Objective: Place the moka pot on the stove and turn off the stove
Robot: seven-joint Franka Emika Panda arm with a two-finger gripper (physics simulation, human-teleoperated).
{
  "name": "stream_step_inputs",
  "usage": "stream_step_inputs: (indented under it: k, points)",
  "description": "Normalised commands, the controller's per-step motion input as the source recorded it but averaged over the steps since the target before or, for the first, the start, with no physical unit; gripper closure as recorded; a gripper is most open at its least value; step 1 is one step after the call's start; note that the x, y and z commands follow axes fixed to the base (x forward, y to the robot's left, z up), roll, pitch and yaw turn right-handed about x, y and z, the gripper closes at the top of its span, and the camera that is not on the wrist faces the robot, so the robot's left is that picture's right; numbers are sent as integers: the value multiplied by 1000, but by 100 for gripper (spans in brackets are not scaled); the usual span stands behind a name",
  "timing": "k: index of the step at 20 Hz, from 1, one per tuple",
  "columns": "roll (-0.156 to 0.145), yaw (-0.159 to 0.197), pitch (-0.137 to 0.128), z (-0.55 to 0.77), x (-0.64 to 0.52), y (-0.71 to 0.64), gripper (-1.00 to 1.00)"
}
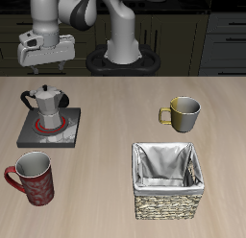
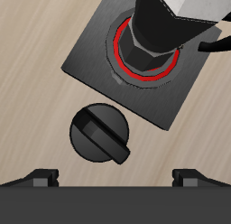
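The silver moka pot (image 1: 45,101) stands upright on the burner of the dark stove (image 1: 65,134), and a red ring glows around its base. In the wrist view the moka pot (image 2: 167,24) sits on the red ring of the stove (image 2: 90,56), with the round black knob (image 2: 99,135) beside the burner. My gripper (image 1: 45,65) hangs well above the stove, open and holding nothing. The wrist view shows the gripper (image 2: 115,178) with its two fingertips far apart, over the knob side of the stove.
A red patterned mug (image 1: 32,177) stands nearer the table's front edge than the stove. An olive mug with a yellow handle (image 1: 183,112) sits mid-table, and a woven basket with grey lining (image 1: 168,203) stands in front of it.
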Motion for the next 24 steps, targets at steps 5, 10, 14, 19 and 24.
stream_step_inputs:
  k: [5, 10, 14, 19, 24]
  points:
    - [-22, 0, 1, -97, 28, -82, -100]
    - [-3, 28, 1, -159, -1, 16, -100]
    - [-4, 35, -5, -31, 15, 16, -100]
    - [-3, 21, 12, -121, 40, -22, -100]
    - [-3, 18, 6, -148, 6, 29, -100]
